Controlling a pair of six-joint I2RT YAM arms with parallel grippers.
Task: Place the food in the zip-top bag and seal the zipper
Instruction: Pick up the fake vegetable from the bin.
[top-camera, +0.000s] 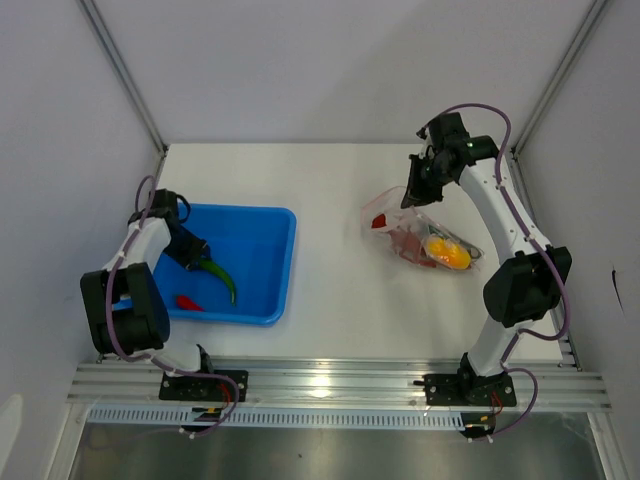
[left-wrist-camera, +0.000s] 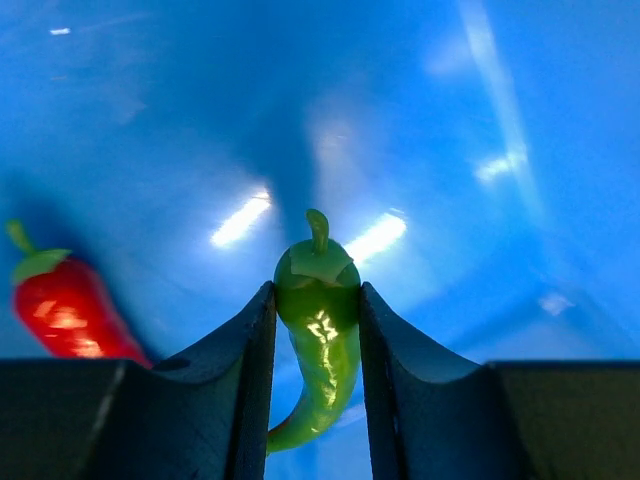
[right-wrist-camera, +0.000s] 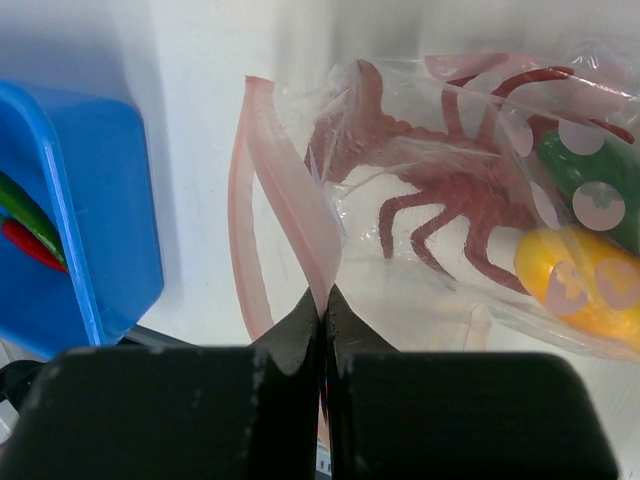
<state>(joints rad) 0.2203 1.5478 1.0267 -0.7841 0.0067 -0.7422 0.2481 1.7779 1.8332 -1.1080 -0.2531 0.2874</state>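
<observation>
In the blue tray (top-camera: 285, 270), my left gripper (top-camera: 197, 262) is shut on a long green pepper (top-camera: 218, 275). The left wrist view shows the pepper (left-wrist-camera: 318, 330) pinched just below its stem between the jaws of the left gripper (left-wrist-camera: 316, 292). A red chili (left-wrist-camera: 62, 315) lies beside it on the tray floor (top-camera: 189, 302). My right gripper (right-wrist-camera: 323, 295) is shut on the pale pink zipper (right-wrist-camera: 300, 200) of the zip-top bag (right-wrist-camera: 430, 110), holding one lip up so the mouth gapes. Inside the bag lie a yellow fruit (right-wrist-camera: 585, 285), a green piece (right-wrist-camera: 590, 170) and a dark red crab-shaped piece (right-wrist-camera: 450, 190).
The tray (right-wrist-camera: 100, 200) sits left of the bag (top-camera: 425, 240), with bare white table between them. Grey walls and metal frame posts enclose the table on three sides.
</observation>
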